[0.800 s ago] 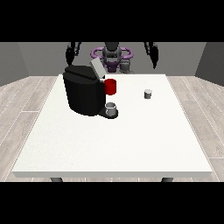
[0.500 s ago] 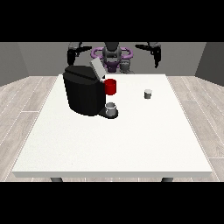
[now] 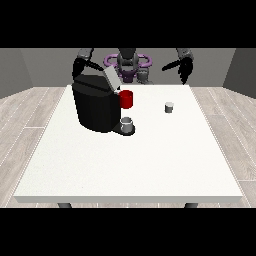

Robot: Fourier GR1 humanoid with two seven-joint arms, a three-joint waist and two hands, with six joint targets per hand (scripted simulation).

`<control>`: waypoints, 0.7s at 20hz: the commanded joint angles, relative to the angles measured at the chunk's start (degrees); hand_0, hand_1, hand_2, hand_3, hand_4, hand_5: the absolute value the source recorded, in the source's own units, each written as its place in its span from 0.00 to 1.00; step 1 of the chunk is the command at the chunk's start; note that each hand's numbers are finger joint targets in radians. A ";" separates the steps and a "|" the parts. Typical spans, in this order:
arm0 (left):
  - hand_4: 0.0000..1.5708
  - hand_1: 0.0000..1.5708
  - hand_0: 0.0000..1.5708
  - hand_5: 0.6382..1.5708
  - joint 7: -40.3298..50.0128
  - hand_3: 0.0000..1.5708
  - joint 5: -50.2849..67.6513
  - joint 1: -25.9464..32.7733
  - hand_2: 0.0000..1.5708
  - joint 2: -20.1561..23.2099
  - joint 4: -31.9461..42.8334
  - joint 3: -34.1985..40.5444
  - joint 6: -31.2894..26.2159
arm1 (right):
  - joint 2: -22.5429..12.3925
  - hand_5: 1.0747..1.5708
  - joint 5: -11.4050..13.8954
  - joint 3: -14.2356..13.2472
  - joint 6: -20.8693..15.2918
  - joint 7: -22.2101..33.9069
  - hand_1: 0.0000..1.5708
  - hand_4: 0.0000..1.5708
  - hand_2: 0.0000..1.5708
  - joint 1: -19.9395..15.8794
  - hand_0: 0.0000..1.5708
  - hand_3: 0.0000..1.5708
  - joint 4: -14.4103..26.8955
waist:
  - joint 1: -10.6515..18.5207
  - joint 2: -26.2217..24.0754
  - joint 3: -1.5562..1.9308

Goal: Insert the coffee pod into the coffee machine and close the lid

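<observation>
Landmark: coffee machine (image 3: 95, 105), stood on the table (image 3: 130, 165), toward the far edge, left of centre in the view.
Lid (image 3: 111, 78): on top of the machine, tilted up at its right rear.
Cup (image 3: 127, 125): at the machine's front right foot, touching its base.
Pod (image 3: 169, 107): on the table, well right of the machine, apart from it.
Robot (image 3: 128, 62): behind the machine, beyond the far table edge.

A small grey coffee pod (image 3: 169, 107) stands upright, well apart from the black coffee machine (image 3: 97, 102), whose lid (image 3: 111, 79) is raised.
</observation>
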 commanded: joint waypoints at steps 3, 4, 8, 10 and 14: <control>0.00 0.00 0.00 1.00 4.28 0.00 -2.74 -8.02 0.00 3.28 4.87 0.50 -4.11 | 1.66 1.00 2.19 1.12 -1.52 -2.02 0.00 0.00 0.00 -1.35 0.00 0.00 3.82 | -1.17 1.78 0.00; 0.00 0.00 0.00 1.00 -3.30 0.00 -5.88 -6.91 0.00 5.07 11.98 2.30 -0.62 | 0.54 1.00 1.38 2.15 0.39 2.17 0.00 0.00 0.00 -3.91 0.00 0.00 -2.38 | -4.37 5.41 -0.07; 0.00 0.00 0.00 1.00 1.16 0.00 -7.19 -11.54 0.00 6.91 17.25 2.35 -2.94 | 3.05 1.00 1.02 3.82 0.05 2.96 0.00 0.00 0.00 -4.15 0.00 0.00 -2.75 | -6.79 6.79 -0.04; 0.00 0.00 0.00 1.00 0.12 0.00 -9.00 -14.97 0.00 7.96 18.84 2.13 -3.13 | 3.54 1.00 2.81 3.88 -1.51 1.58 0.00 0.00 0.00 -5.43 0.00 0.00 0.01 | -6.06 8.79 -0.03; 0.00 0.00 0.00 1.00 -1.61 0.00 -13.44 -16.83 0.00 5.14 25.03 -0.26 -0.37 | 3.29 1.00 4.51 4.69 -1.71 6.71 0.00 0.00 0.00 -8.22 0.00 0.00 -1.01 | -6.50 9.81 -0.05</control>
